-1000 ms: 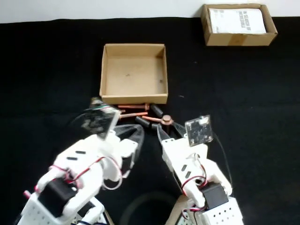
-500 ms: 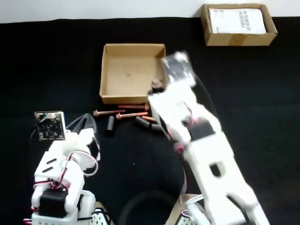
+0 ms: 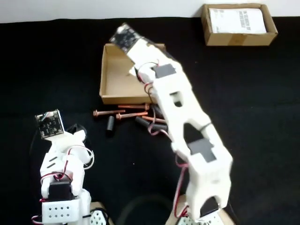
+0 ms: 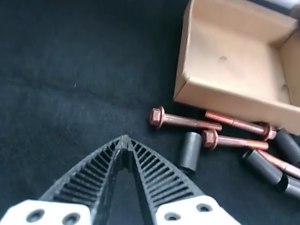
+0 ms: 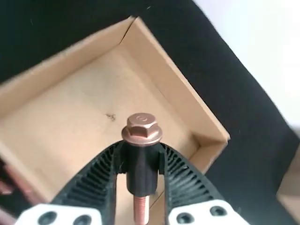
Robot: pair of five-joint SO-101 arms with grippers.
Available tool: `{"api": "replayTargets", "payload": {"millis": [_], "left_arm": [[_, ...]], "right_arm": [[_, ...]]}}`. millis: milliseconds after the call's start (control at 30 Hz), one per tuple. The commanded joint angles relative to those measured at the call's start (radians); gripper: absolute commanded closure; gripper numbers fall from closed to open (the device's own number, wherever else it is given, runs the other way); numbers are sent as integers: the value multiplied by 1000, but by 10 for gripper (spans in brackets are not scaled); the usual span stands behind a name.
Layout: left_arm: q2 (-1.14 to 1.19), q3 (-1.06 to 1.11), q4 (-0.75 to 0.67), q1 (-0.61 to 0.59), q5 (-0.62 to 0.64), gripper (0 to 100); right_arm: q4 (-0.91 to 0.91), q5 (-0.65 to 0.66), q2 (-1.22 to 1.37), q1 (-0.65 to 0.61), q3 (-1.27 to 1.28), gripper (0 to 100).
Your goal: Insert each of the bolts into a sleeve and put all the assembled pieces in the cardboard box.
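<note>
Our right end effector clamped the sleeve, bolt seated, above the box. Our left end effector, tips together, hung near loose bolts at the surface's middle. We judged the piece rigid, light and smooth: hold the sleeve's middle.

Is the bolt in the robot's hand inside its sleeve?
In. The bolt head sits atop the black sleeve, its thread poking out below, held by the right gripper.
</note>
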Motion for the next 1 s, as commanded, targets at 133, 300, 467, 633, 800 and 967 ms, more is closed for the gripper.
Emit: {"api": "replayTargets", "payload": {"millis": [133,300,467,633,800,967], "left_arm": [[-8,19,17,-8,0,991],[-8,19,20,-5,-3,991],[-8,19,20,-5,-5,991],[-7,19,20,-5,-5,991],[-2,19,20,-5,-5,991],[-2,19,20,-5,-5,990]], "right_arm": [[8,278,140,-31,-130,991],[67,292,209,-56,-139,969],[168,285,205,-68,-142,817],[228,284,140,-68,-142,840],[415,135,-31,-70,-140,859],[742,-23,-219,-91,-130,860]]}}
